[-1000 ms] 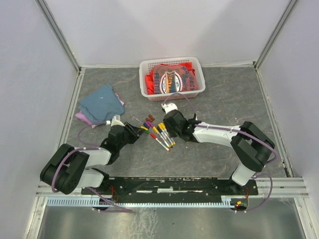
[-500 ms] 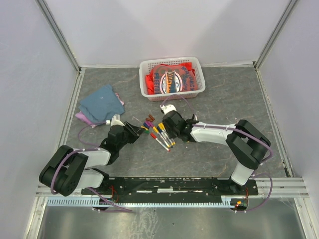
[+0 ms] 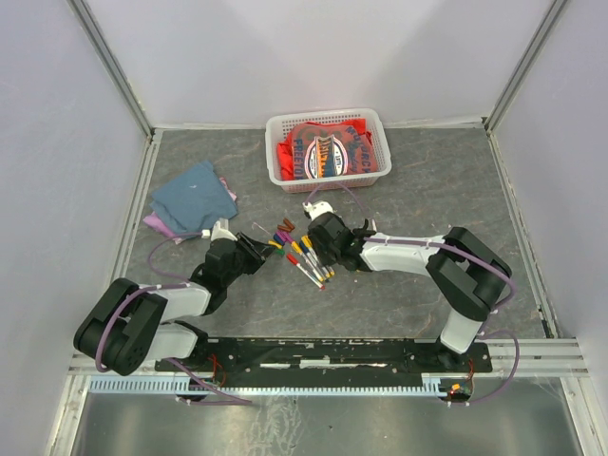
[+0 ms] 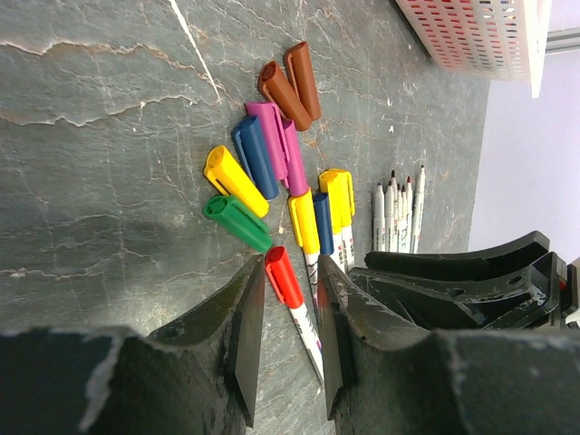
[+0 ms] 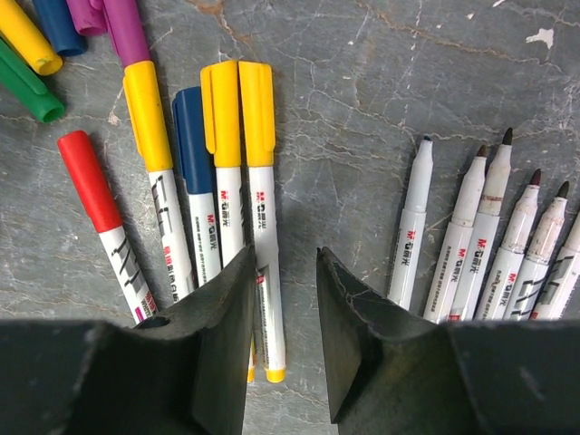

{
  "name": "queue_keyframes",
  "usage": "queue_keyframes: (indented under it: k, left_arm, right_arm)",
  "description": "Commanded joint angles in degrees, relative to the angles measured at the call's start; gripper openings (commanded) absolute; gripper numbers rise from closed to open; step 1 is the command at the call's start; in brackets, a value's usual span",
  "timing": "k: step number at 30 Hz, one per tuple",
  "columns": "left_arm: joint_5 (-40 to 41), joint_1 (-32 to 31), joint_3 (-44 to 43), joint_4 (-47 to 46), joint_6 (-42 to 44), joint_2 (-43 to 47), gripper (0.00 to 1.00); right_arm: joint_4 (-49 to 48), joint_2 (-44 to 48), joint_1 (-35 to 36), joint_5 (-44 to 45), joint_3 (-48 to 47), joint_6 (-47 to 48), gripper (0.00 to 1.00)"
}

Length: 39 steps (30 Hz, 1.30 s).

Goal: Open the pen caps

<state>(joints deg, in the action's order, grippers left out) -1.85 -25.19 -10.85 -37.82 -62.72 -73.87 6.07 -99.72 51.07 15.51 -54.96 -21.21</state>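
Left gripper [image 4: 290,272]: hangs low over the table [image 5: 362,136], jaws part spread with one finger on each side of the red cap [image 5: 88,179]. There is a gap on both sides, so it is not pinching anything.
Loose caps [image 4: 256,154]: seven lie off in a huddle beyond the left gripper: two brown, two purple, a blue, a yellow and a green. They are touching or just beside one another.
Capped pens [image 5: 220,118]: five are yet to open, lying side by side between the two grippers: the red one, a yellow, a blue, then two more yellows touching each other.
Right gripper [image 5: 284,258]: jaws part spread with the white barrel of the last yellow pen between them. Its left finger is just beside the barrel of the last yellow pen.
Bare pens [image 5: 480,236]: six uncapped barrels lie fanned in a row to the right, tips pointing away from the right gripper.
Weight and feel: I'd say these are very light, stiff plastic, smooth and round, so they are likely to roll or skid at a nudge.
Cap fit: probably a snug press fit, which needs a straight pull along the pen rather than a twist sideways.
Where to hold: one gripper squarely across the middle of the short cap, the other on the white barrel close behind it.
Risk: a pinch too near the cap's end may squirt it out, and the felt tips look soft and could mark things.
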Motion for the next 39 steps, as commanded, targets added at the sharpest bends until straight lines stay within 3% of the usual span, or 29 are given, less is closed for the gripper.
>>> queue_keyframes:
  k: [1,15,28,33,39]
  left_arm:
    - [-0.1,0.2,-1.5,-1.0,-0.3,1.3,0.36]
    - [-1.5,0.2,-3.8,-1.2,-1.4,1.0,0.40]
    - [-7.9,0.1,-8.7,-7.2,-2.8,-6.5,0.54]
    - [-12.2,0.0,-9.8,-14.0,-5.1,-11.3,0.54]
    - [-13.7,-0.7,-10.4,-15.7,-5.6,-12.9,0.55]
  right_arm:
    - [-1.8,-0.5,0.5,0.2,-1.6,0.0,0.40]
    - [-1.1,-2.6,0.6,-0.1,-1.6,-0.6,0.39]
    - [1.9,-2.3,0.6,3.1,-1.4,-0.6,0.10]
    - [1.0,-0.1,0.6,3.7,-1.2,0.3,0.04]
    - [-1.8,4.6,0.6,3.8,1.0,1.5,0.01]
